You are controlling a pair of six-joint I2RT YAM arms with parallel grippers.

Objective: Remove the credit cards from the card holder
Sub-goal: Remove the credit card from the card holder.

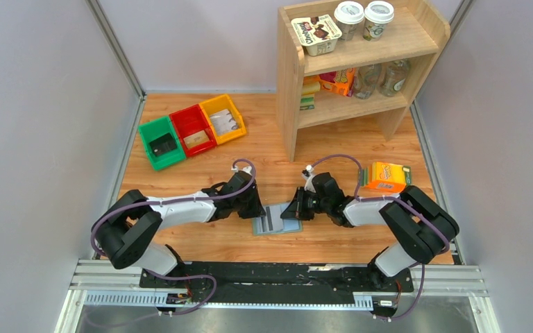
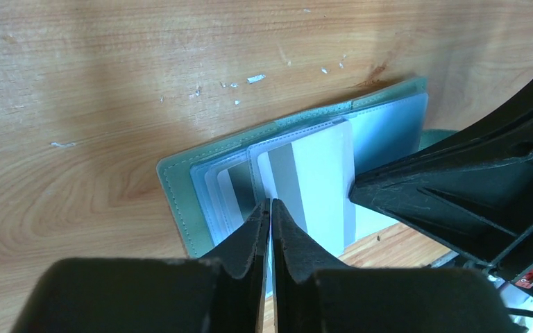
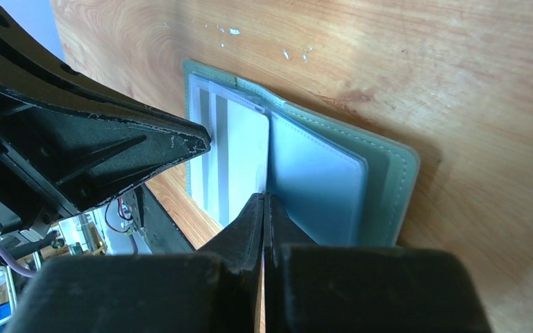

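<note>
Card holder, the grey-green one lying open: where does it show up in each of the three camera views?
Top external: the card holder lies low in the centre of the picture.
Left wrist: it fills the centre, just beyond the left end effector.
Right wrist: it is in the centre, just beyond the right end effector.
Shared landmark: the white card with a grey stripe in one leaf.

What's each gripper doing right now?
Left gripper: closed at a white card; grip unclear.
Right gripper: closed, empty, tips at the card holder.
</note>
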